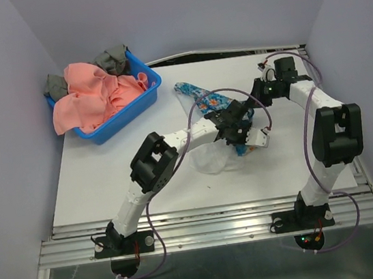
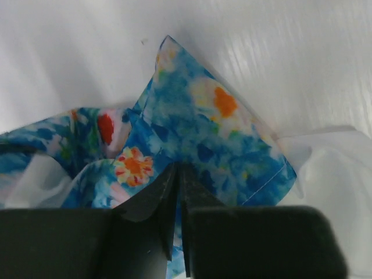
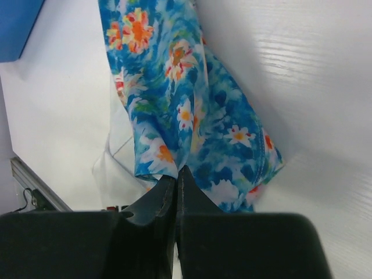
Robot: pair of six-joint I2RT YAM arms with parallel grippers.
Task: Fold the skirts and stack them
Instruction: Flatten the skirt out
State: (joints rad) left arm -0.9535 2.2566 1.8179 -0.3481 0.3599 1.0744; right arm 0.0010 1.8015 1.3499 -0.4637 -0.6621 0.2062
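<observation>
White tabletop, walled on three sides. Left gripper and right gripper are both closed tight, each pinching the blue floral skirt at mid-table. Fold best by carrying both pinched edges level and taut; bare surface lies left, short of the basket holding the salmon-pink skirt.

Left arm stretched forward, left hand pinched on the blue skirt; right arm folded, right hand likewise.

Soft matt printed cloth skirt on a smooth, faintly glossy table; basket of shiny plastic
</observation>
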